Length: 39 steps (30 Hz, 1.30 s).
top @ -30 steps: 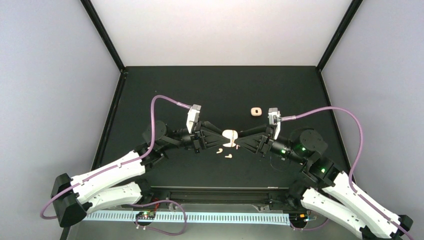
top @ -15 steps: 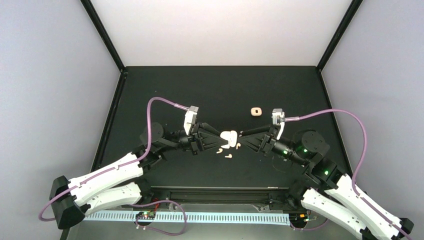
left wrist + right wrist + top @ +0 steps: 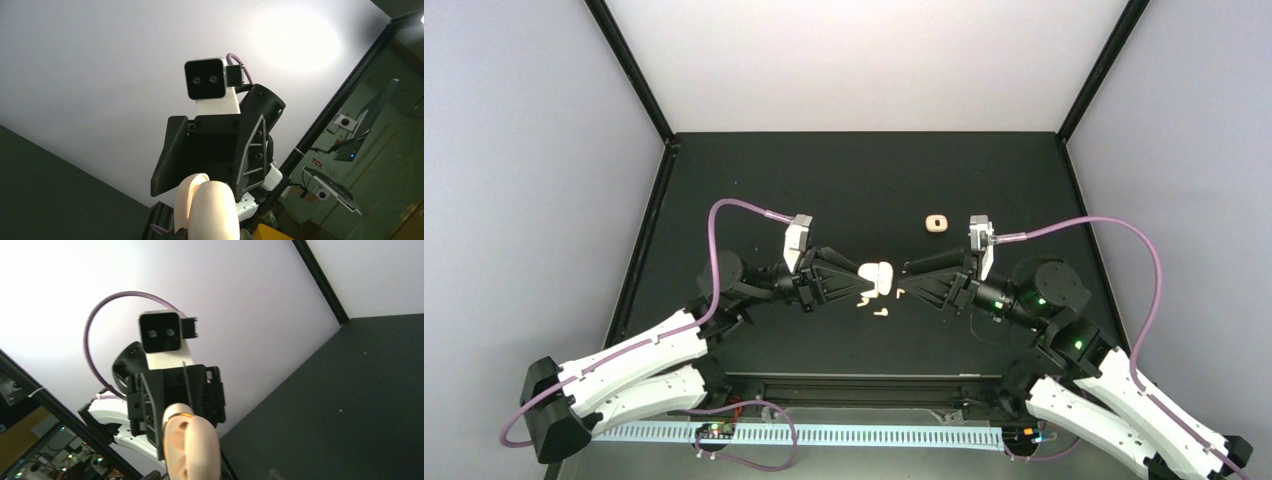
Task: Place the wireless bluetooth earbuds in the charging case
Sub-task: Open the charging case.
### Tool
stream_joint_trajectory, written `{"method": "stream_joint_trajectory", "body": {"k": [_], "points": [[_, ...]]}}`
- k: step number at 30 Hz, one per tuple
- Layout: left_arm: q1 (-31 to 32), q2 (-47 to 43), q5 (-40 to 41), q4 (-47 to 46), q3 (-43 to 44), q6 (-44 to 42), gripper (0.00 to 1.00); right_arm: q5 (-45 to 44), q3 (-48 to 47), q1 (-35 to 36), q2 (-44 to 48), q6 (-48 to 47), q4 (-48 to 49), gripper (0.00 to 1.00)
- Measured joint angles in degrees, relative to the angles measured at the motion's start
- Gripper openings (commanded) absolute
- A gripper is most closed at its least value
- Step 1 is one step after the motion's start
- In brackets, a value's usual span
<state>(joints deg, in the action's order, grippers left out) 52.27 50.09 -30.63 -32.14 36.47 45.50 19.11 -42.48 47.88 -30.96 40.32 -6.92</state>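
At the tip of your left gripper (image 3: pixel 870 277) sits the charging case (image 3: pixel 881 275), pinched there and apparently hinged open. Three earbuds (image 3: pixel 880 312) lie loose on the tabletop (image 3: pixel 824 190), just beneath and beside that gripper. Your right gripper (image 3: pixel 908 271) faces the case, near but apart, and you cannot tell whether it is clenched or carrying anything. Mind the smooth, rounded case: an earbud pressed in could twist it in the pinch, and the tiny earbuds may skid when nipped

Cream charging case (image 3: pixel 876 277), beige earbuds (image 3: pixel 881 312), black table (image 3: pixel 844 180)
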Motion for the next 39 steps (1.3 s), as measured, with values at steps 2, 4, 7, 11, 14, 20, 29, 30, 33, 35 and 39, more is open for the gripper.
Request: {"method": "stream_joint_trajectory", "body": {"k": [2,4,7,11,14,20,29,30,33,35,39], "points": [[-0.1,0.5,0.0,-1.2,-0.2,0.5,0.01,1.1,-0.1,0.0,-0.7,0.8,2.4,0.54],[-0.1,1.4,-0.1,-2.5,-0.2,1.1,0.02,1.8,-0.4,0.0,-1.6,1.2,3.8,0.53],[-0.2,2.1,-0.5,-3.8,-0.2,2.0,0.01,2.5,-1.5,0.0,-3.6,1.4,4.9,0.51],[-0.2,2.2,-1.0,-5.7,-0.2,2.8,0.02,2.3,-1.9,0.0,-4.6,1.4,5.2,0.5],[-0.2,2.2,-1.7,-7.3,-0.3,3.5,0.02,2.0,-1.9,0.0,-4.6,1.4,5.2,0.5],[-0.2,2.2,-2.8,-9.4,-0.5,4.7,0.02,1.5,-1.9,0.0,-4.7,1.4,4.9,0.5],[-0.2,2.4,-3.3,-10.4,-1.0,5.5,0.02,0.9,-1.9,0.0,-4.4,1.6,3.9,0.52],[-0.2,2.6,-3.4,-10.4,-1.0,5.6,0.02,0.9,-1.9,0.0,-4.1,1.6,3.9,0.52],[-0.2,2.6,-3.7,-10.8,-1.0,5.6,0.02,0.9,-1.8,0.0,-2.7,1.7,4.0,0.52],[-0.2,2.6,-3.7,-11.1,-1.0,5.6,0.01,1.4,-1.8,0.0,-1.8,1.9,4.5,0.52],[-0.2,2.6,-3.8,-11.4,-1.0,5.6,0.01,3.4,-1.8,0.0,-1.9,2.2,5.8,0.5]]}}
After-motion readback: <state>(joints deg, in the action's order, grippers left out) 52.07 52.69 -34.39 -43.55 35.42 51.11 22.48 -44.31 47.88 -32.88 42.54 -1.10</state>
